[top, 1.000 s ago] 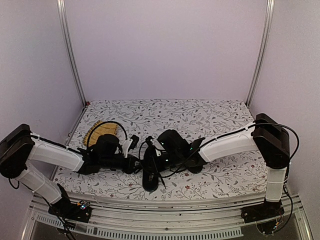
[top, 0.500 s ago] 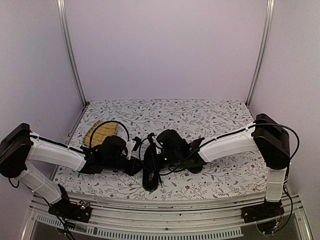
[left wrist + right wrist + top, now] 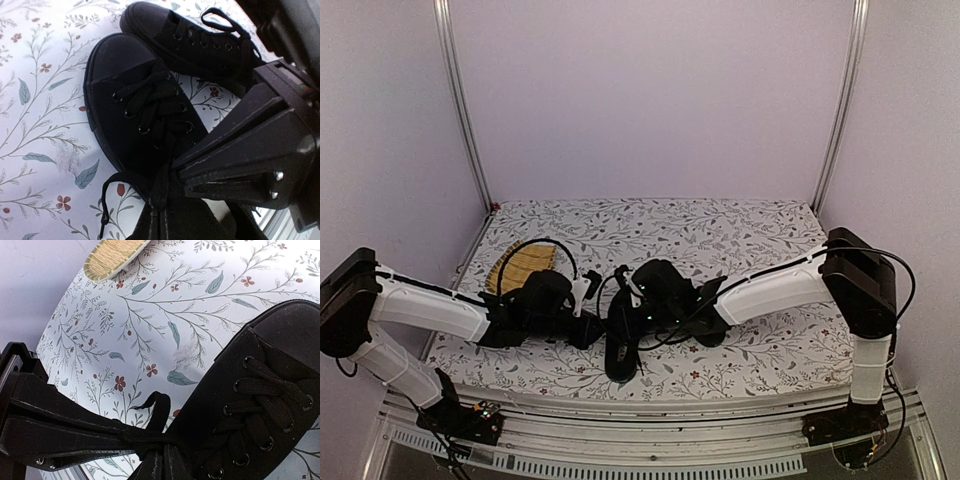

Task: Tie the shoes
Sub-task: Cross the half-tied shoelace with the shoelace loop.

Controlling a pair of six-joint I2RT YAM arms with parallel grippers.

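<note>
Two black canvas shoes lie at the table's front middle. The near shoe (image 3: 620,352) (image 3: 135,115) (image 3: 265,390) points its toe at the table's back, and the other shoe (image 3: 200,40) lies beside it under the right arm. My left gripper (image 3: 590,325) (image 3: 162,202) is shut on a black lace at the near shoe's tongue. My right gripper (image 3: 626,314) (image 3: 159,452) is shut on the lace too, tip to tip with the left one. A loose lace end (image 3: 106,202) (image 3: 161,405) curls onto the cloth beside them.
A yellow woven mat (image 3: 520,264) (image 3: 114,255) lies at the table's left, behind my left arm. The table carries a floral cloth (image 3: 740,235). Plain walls and metal posts close in the sides and back.
My left gripper has stayed nearly in place. The right arm has barely moved. Both stay shut.
</note>
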